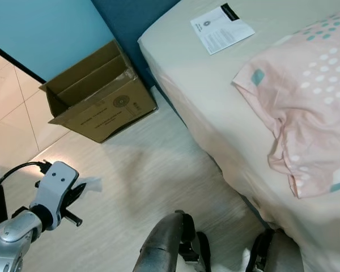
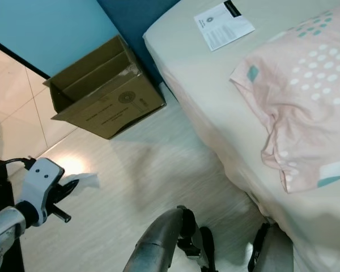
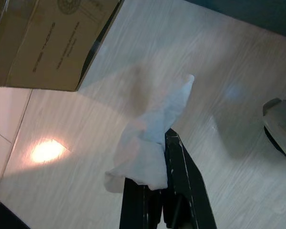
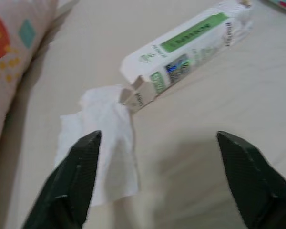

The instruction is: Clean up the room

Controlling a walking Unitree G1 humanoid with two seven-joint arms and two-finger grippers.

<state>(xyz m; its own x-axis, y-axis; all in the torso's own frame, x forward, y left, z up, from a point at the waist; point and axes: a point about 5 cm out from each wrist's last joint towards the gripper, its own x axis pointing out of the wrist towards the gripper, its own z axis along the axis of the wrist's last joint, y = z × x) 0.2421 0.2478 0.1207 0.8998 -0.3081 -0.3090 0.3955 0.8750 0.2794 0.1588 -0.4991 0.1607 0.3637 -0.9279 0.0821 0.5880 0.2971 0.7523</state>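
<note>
Pale wood floor (image 1: 158, 175) runs beside the bed (image 1: 215, 102) on my right. A cardboard box (image 1: 96, 96) stands open at the far left wall. My left gripper (image 3: 157, 191) pinches a white tissue (image 3: 148, 138) above the floor. My right gripper (image 4: 157, 176) hangs spread over another tissue (image 4: 105, 138) and a small carton (image 4: 190, 38) on the bed.

cardboard box (image 1: 96, 96) on floor (image 1: 158, 187) left of bed (image 1: 215, 113); leaflet (image 1: 221, 28) on bed.

Head eyes look down, sharing floor (image 1: 158, 187); wrists close: floor, bed (image 4: 190, 143).
</note>
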